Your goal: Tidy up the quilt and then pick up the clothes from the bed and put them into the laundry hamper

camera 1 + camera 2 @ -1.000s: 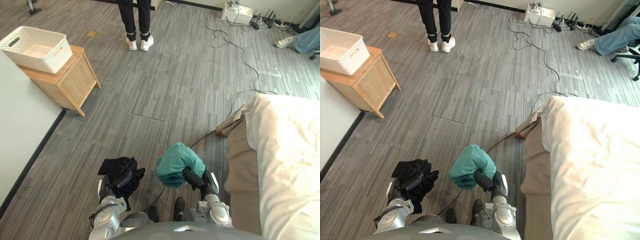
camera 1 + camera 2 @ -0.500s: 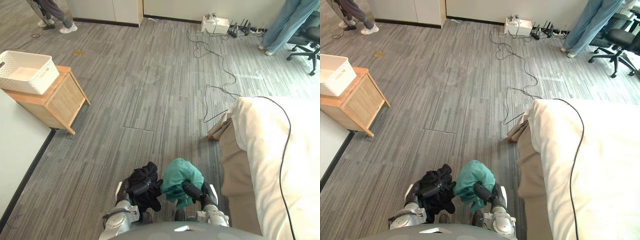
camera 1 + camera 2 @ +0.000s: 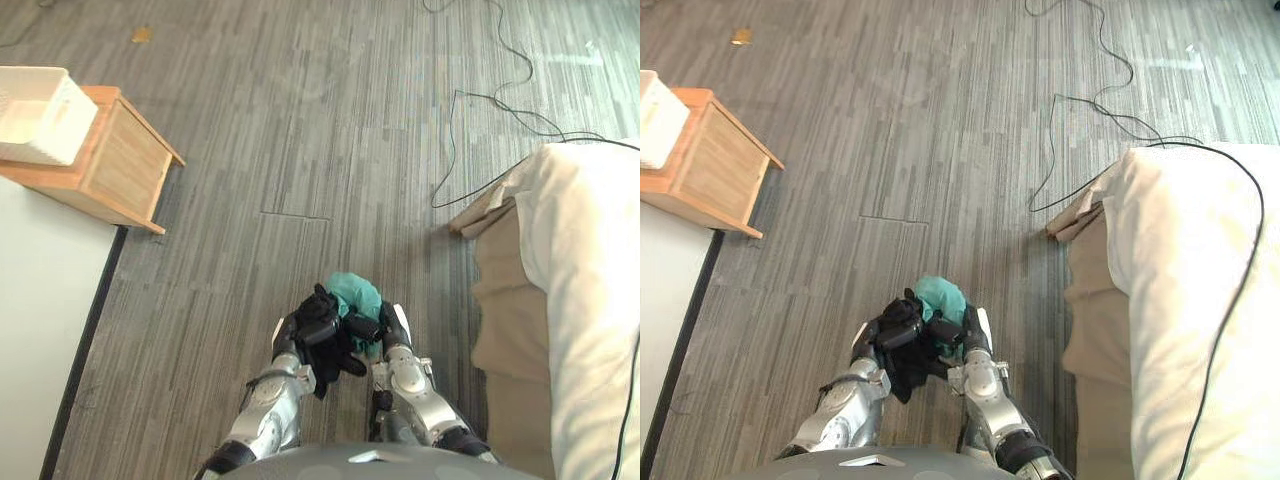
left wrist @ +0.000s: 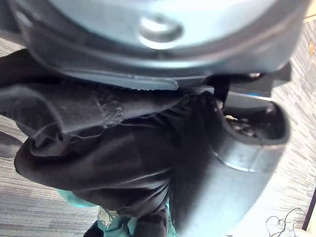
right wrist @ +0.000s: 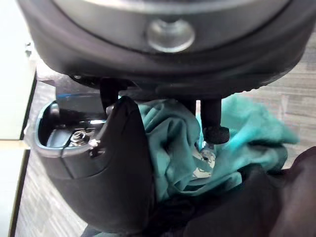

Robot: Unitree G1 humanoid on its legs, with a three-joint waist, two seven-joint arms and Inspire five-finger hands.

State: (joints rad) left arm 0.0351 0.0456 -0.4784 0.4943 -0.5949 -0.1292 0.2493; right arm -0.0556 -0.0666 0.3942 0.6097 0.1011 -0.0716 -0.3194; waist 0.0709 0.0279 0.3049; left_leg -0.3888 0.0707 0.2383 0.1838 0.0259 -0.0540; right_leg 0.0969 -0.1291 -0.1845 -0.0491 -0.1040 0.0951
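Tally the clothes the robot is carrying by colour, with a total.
Black garment: 1, in the left hand
Teal garment: 1, in the right hand
Total: 2

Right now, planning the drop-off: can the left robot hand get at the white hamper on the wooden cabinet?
Probably not yet. The left robot hand, shut on the black garment, is far from the white hamper on the wooden cabinet, across open floor. Nothing blocks the way.
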